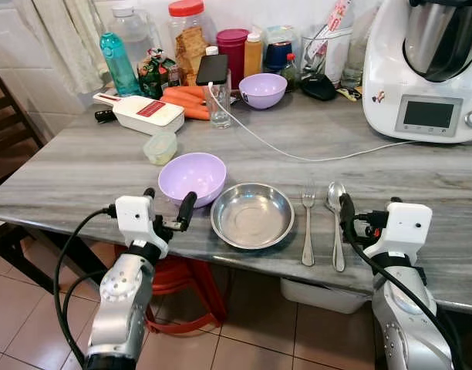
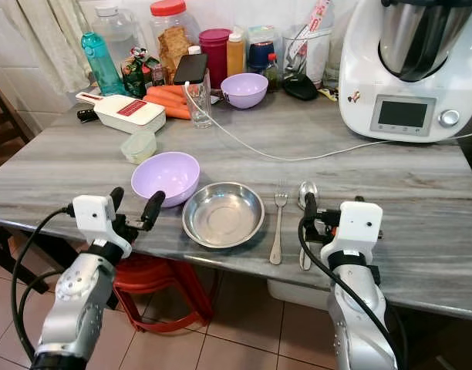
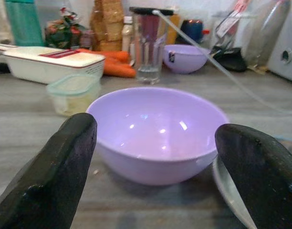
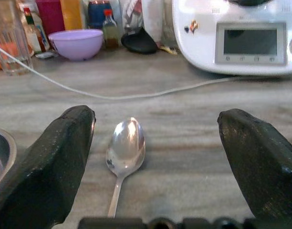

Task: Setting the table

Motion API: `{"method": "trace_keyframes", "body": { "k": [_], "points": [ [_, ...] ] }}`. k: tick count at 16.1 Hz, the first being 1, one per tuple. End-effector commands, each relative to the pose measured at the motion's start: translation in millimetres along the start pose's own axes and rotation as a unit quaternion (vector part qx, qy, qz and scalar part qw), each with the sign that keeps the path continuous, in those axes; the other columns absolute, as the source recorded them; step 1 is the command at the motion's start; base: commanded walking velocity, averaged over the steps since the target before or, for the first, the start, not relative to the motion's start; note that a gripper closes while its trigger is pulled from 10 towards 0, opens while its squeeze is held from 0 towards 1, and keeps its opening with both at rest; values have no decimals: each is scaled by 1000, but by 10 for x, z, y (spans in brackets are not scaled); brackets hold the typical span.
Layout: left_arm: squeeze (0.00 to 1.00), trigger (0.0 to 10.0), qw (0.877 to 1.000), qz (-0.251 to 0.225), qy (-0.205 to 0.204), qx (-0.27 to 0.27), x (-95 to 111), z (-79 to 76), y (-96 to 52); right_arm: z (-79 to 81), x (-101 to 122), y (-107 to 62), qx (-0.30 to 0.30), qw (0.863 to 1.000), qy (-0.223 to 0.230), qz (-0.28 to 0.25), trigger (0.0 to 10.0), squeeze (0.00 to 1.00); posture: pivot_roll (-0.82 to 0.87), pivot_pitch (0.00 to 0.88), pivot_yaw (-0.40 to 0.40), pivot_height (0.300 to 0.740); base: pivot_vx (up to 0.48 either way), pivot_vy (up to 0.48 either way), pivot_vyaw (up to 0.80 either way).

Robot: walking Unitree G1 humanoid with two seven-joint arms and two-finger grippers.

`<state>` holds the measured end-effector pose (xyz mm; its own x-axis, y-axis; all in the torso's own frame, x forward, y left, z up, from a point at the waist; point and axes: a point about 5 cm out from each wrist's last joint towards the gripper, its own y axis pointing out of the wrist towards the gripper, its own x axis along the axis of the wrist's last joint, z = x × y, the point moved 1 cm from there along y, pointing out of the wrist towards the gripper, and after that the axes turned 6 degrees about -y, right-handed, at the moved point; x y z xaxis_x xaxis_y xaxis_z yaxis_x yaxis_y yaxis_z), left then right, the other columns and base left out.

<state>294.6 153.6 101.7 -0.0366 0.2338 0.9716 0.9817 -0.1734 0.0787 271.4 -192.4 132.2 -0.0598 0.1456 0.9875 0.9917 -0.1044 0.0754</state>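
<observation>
On the marble table's (image 1: pixel 82 166) near edge the place setting sits ready: lilac bowl (image 1: pixel 192 176) touching the steel plate (image 1: pixel 252 214), fork (image 1: pixel 308 223) and spoon (image 1: pixel 335 220) just beside it. Left gripper (image 1: pixel 168 210) hovers before the bowl, fingers spread wide; right gripper (image 4: pixel 155 157) straddles the spoon, empty and agape. That spoon looks thin, stiff and slippery, lying flat, so pinching the handle mid-length seems best.

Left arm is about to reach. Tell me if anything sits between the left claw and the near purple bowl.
Nothing visible does. The left claw is open, and the purple bowl sits straight ahead between its fingers, with bare table in between. The steel plate lies beside the bowl.
</observation>
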Motion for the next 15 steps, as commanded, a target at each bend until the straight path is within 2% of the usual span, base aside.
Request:
{"method": "trace_keyframes", "body": {
  "k": [1,3,6,7,12,14,15],
  "points": [
    [0,10000,1000,4,18,14,-14,70,-78,-18,40,-23,-1,1000,1,-10,10000,0,-160,0,83,740,0,0,0],
    [0,10000,999,15,32,27,-80,149,-236,-61,21,-79,-6,1000,5,-8,10000,0,-152,0,87,740,0,0,0],
    [0,10000,998,28,46,40,-140,218,-354,-127,-33,-171,-12,1000,1,-2,10000,0,-144,0,83,740,0,0,0],
    [0,10000,996,32,59,52,-152,308,-411,-163,-93,-258,-13,1000,-6,8,10000,0,-136,0,80,740,0,0,0],
    [0,10000,992,34,94,83,-131,458,-534,-182,-161,-373,-15,1000,-3,20,10000,0,-125,3,92,740,0,0,0],
    [0,10000,987,38,115,103,-114,531,-626,-144,-189,-401,-10,1000,-3,24,10000,0,-105,2,97,740,0,0,-647],
    [0,10000,987,40,114,106,-113,534,-628,-118,-182,-387,-5,1000,-4,21,10000,0,-104,3,93,740,0,0,-800]
  ]
}}
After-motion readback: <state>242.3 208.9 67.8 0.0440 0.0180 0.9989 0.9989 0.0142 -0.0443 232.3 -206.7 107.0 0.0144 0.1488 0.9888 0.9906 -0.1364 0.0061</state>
